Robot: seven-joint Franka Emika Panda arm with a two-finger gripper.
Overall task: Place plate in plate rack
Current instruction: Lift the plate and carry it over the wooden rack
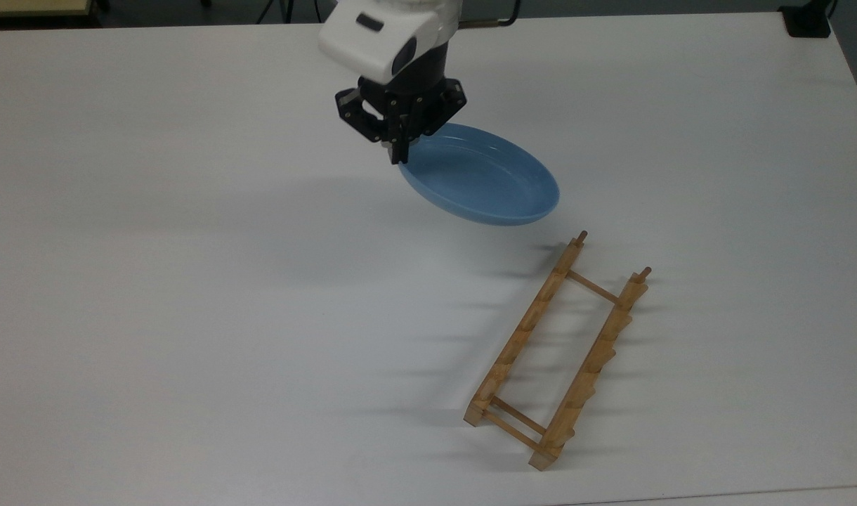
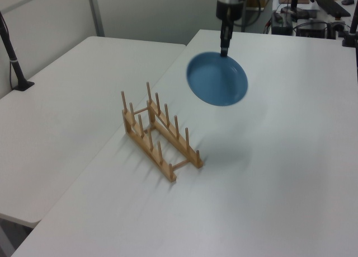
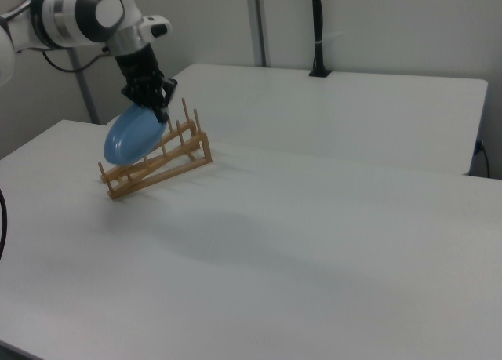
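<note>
Aloft, pincer (image 1: 401, 156) grips plate (image 1: 481, 179) rim, apart from plate rack (image 1: 558, 351).

One light-blue plate (image 1: 481, 179). One wooden plate rack (image 1: 556, 351), built of two long rails. One robot arm with one gripper (image 1: 399, 154). Two white tables (image 2: 291, 173), standing side by side.

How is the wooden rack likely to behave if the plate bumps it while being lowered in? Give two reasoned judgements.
The plate rack looks thin and openwork, so it is probably light and may slide on the smooth table. Its long, low base probably resists tipping. The plate, pinched at its rim by the gripper, could swing.
</note>
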